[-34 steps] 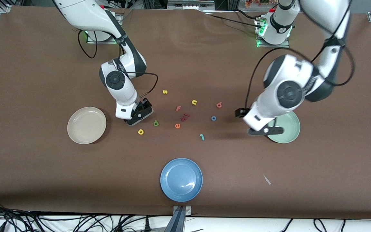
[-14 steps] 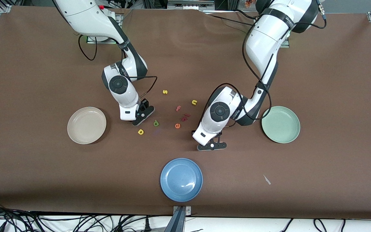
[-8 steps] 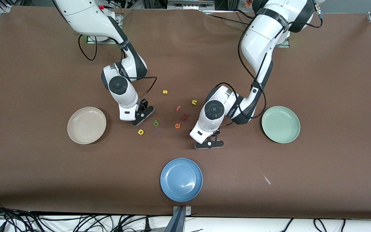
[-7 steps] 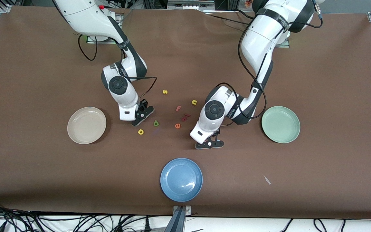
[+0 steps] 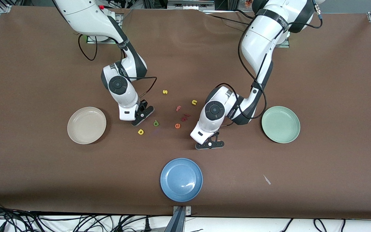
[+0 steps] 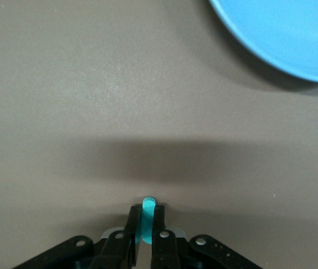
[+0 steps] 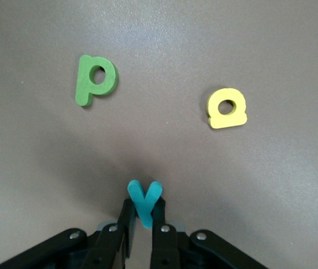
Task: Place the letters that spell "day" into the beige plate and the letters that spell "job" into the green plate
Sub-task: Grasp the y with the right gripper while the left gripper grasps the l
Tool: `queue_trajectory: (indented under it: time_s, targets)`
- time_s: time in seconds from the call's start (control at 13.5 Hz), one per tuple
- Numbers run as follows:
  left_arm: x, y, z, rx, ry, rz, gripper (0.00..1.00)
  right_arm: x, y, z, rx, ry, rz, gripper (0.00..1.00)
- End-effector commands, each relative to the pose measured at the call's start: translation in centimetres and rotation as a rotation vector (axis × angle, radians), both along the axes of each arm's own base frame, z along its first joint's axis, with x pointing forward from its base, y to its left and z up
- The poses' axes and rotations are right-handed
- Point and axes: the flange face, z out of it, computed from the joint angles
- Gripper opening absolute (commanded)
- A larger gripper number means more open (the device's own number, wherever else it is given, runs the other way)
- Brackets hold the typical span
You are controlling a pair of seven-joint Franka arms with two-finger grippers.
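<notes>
Since the picture from a second ago both arms have hardly moved, but both tools have closed. The left tool (image 6: 145, 235) now pinches a teal letter (image 6: 147, 216) low over the counter (image 5: 333, 96) just above the blue plate (image 5: 181, 179); the right tool (image 7: 142, 230) grips the teal y (image 7: 144, 203), close to the green d (image 7: 94, 78) and the yellow a (image 7: 226, 107) (both lie flat). The beige plate (image 5: 86, 125) and the green plate (image 5: 280, 124) hold nothing. Between the arms lie a yellow s (image 5: 165, 91), a yellow n (image 5: 194, 102) and an orange e (image 5: 177, 126).
</notes>
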Motion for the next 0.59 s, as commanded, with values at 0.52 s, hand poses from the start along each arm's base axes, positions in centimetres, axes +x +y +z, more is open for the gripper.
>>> queue_trajectory:
  time_s: [0.52]
  targets:
    - [1.8,12.2,10.8,0.172,0.286,0.002,0.0,4.5,-5.9,10.0,-0.06,0.052,-0.161,0.0]
